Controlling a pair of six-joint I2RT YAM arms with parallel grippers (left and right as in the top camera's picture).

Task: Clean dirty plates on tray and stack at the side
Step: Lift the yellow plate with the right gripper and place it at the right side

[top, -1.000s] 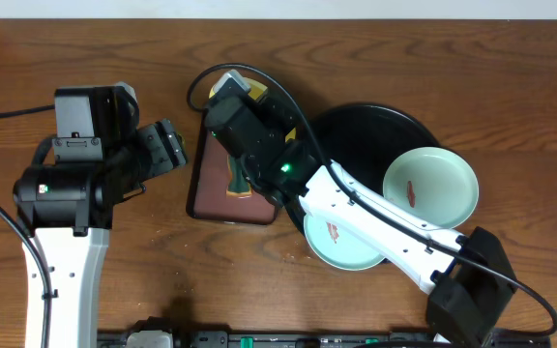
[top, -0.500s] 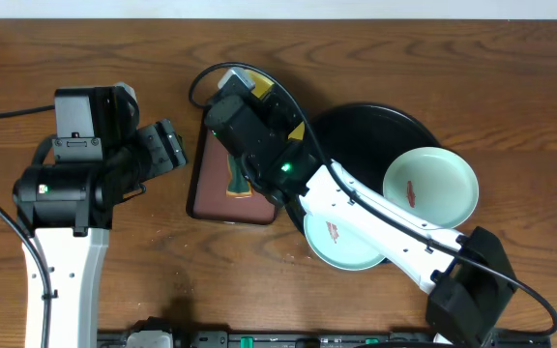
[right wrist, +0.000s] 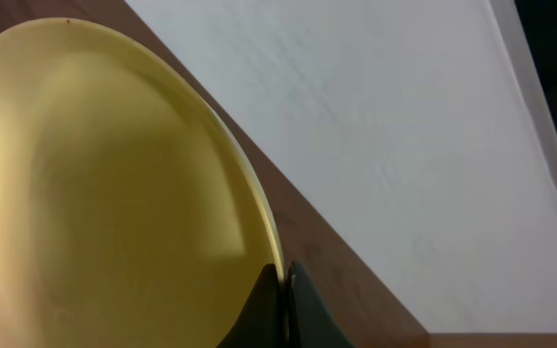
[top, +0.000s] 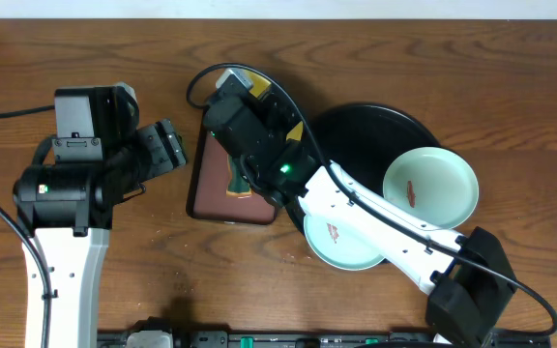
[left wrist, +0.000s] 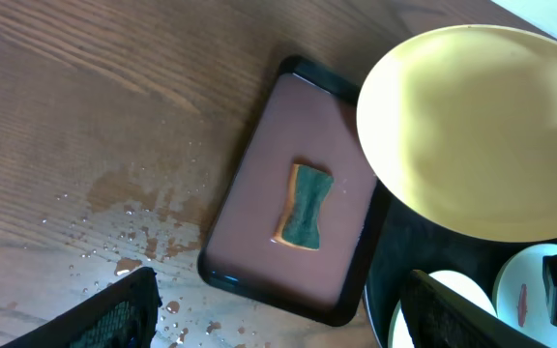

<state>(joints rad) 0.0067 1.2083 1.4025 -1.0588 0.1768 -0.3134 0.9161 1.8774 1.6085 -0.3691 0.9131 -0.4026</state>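
Overhead: the right arm (top: 356, 208) has edged slightly toward 1 o'clock. This bares a sliver of the pale yellow round plate (top: 297, 130) at the 9 o'clock rim of the large glossy black round tray (top: 361, 130). A pale mint-green plate with a red smear (top: 430, 187) lies at the tray's 3 o'clock, and a second mint-green plate (top: 341, 253) at its 7 o'clock. The left gripper (top: 169, 147) has not moved, its jaws wide and empty.

Left wrist: the yellow plate hangs tilted over the 3 o'clock edge of the small rectangular brown tray (left wrist: 259, 193). A green-and-yellow sponge (left wrist: 305, 205) lies on that tray, with water droplets (left wrist: 129, 227) on the wood at its 8 o'clock.

Right wrist: the right gripper (right wrist: 283, 290) is pinched tight on the yellow plate's rim.
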